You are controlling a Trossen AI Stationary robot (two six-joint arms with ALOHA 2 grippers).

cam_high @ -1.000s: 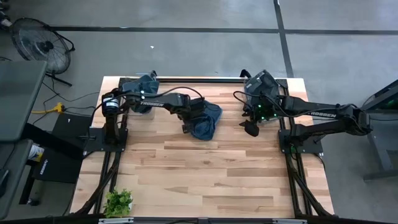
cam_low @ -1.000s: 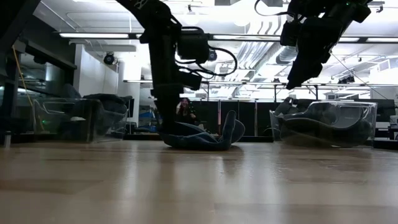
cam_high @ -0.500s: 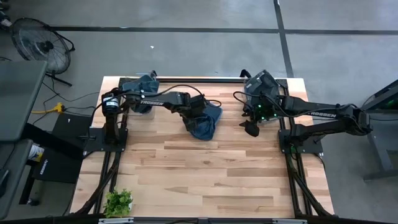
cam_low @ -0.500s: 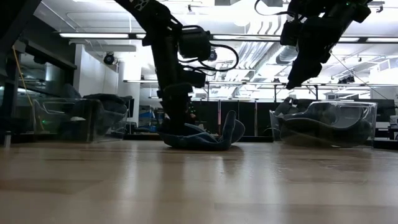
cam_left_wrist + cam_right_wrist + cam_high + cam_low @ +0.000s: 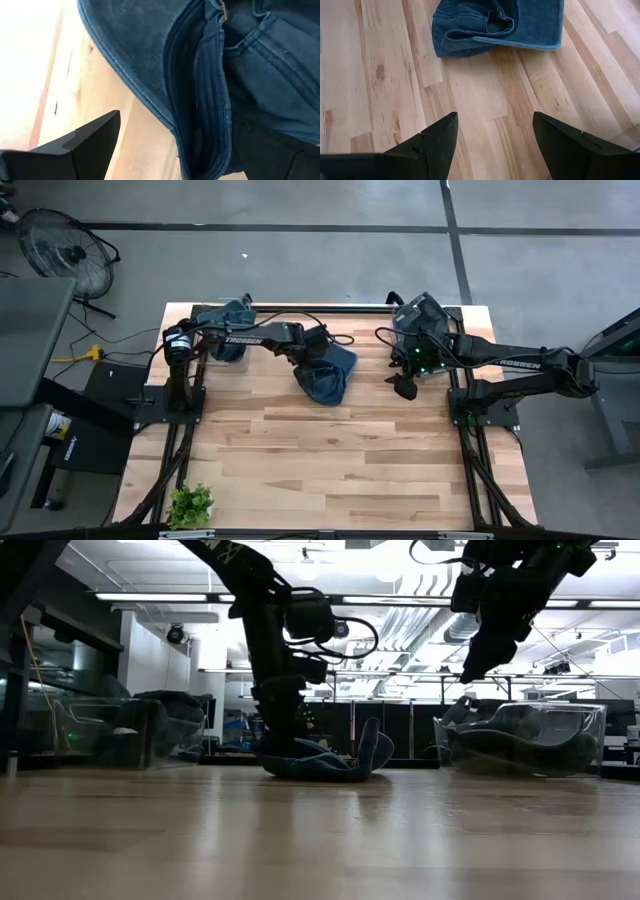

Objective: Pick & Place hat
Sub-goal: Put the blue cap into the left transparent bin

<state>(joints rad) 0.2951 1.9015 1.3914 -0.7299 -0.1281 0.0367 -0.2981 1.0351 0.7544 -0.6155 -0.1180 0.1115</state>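
A blue denim hat [image 5: 328, 375] is lying crumpled on the wooden worktop [image 5: 330, 460], toward the far middle, brim and crown folded over each other. In the low view the hat [image 5: 325, 762] is resting flat on the boards, one flap of it standing upright.

The left gripper [image 5: 318, 352] is being held directly at the hat's far edge, with its jaws released and spread wide. In the left wrist view one dark finger [image 5: 75, 150] is seen over bare wood just beside the denim brim [image 5: 200, 100]; the opposite finger is being shown behind the fabric, so the hat is lying between them. Whether the pads are touching the cloth cannot be told.

The right gripper [image 5: 404, 388] is hanging above the worktop near the right far corner, well apart from the hat, jaws parted and holding nothing. Its wrist view is showing both fingers [image 5: 437, 142] over bare planks, with the hat [image 5: 495, 25] farther off.

Two clear plastic bins are standing at the far corners. The left bin [image 5: 222, 320] is holding blue fabric items, seemingly further hats. The right bin [image 5: 420, 315] is holding dark grey-blue fabric; the exact items cannot be told. In the low view both bins [image 5: 130, 730] [image 5: 530, 740] are showing heaped dark contents.

A small green plant [image 5: 190, 505] is sitting at the near left corner.
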